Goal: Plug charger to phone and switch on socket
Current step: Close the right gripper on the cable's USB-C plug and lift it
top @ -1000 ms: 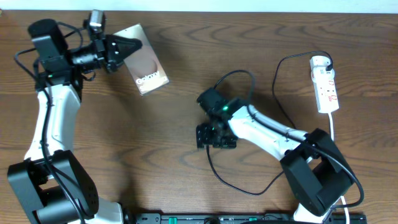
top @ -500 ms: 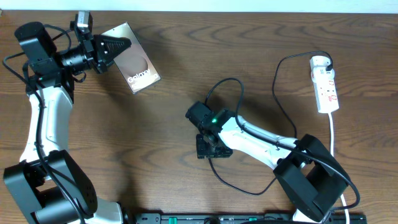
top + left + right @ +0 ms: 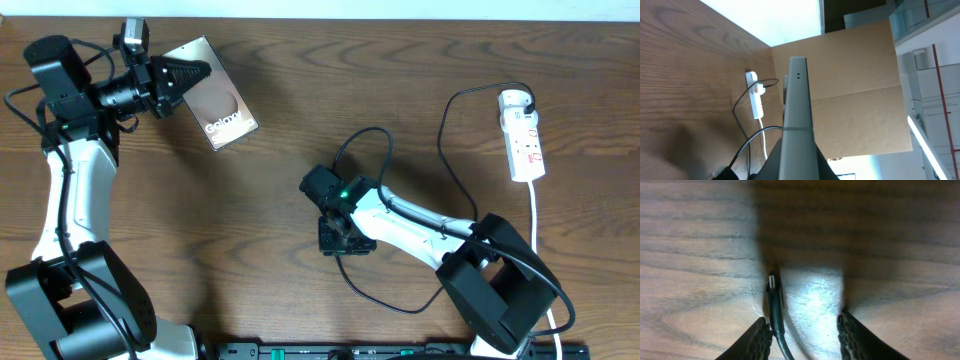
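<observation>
The phone (image 3: 222, 108), a tan slab with white lettering, is held tilted above the table's far left by my left gripper (image 3: 200, 75), which is shut on its edge. The left wrist view shows the phone (image 3: 797, 105) edge-on between the two dark fingers. My right gripper (image 3: 340, 240) points down at mid-table, open. The charger's thin black cable (image 3: 775, 312) lies on the wood against the left finger (image 3: 757, 340), its small plug tip (image 3: 772, 281) just ahead. The right finger (image 3: 860, 340) stands well apart from it. The white socket (image 3: 525, 135) lies at the far right.
The charger cable (image 3: 443, 130) runs from the socket's top end in a long curve toward my right arm, with loops near the gripper. A white cord (image 3: 538, 215) leaves the socket toward the front. A black rail (image 3: 330, 350) lines the front edge. A cardboard panel (image 3: 855, 90) stands beyond the table.
My left gripper carried the phone slightly left, then held still. My right gripper shifted slightly toward the front over the cable, and the cable loop moved with it.
</observation>
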Motion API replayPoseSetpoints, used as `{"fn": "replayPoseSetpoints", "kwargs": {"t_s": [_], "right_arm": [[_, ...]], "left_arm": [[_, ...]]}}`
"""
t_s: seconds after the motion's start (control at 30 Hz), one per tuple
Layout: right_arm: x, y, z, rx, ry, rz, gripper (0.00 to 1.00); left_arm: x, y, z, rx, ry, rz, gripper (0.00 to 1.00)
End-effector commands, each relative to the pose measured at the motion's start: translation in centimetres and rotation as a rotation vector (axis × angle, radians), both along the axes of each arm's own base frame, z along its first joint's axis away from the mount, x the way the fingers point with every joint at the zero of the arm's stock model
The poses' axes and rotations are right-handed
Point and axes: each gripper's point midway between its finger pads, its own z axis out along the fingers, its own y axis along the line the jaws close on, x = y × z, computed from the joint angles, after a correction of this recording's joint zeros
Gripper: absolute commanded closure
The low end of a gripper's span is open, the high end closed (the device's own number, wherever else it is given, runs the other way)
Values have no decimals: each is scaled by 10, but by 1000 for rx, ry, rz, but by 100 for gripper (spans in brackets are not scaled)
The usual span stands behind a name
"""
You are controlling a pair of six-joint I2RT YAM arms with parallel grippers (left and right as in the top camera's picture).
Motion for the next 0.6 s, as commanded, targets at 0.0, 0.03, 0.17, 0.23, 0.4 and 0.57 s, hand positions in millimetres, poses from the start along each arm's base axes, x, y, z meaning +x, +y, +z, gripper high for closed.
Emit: {"fn": "replayPoseSetpoints", "kwargs": {"t_s": [0.0,0.03,0.17,0.23,0.4,0.57], "right_arm": [[-6,-6,-9,-34,28,-5,67],[-6,-6,-9,-34,29,-5,69],[-7,-6,-9,-34,35,-5,77],[-8,-6,-9,-34,38,-5,81],[-8,-7,-9,-35,39,-5,92],[-8,-7,-9,-35,38,-5,99]], "left_arm": [[-6,-2,10,-3,-28,-30,93],[-6,-2,10,-3,-28,-30,93],[-6,-2,10,-3,-28,-30,93],[-6,-2,10,-3,-28,-30,93],[-6,-2,10,-3,-28,-30,92],[-6,-2,10,-3,-28,-30,93]]}}
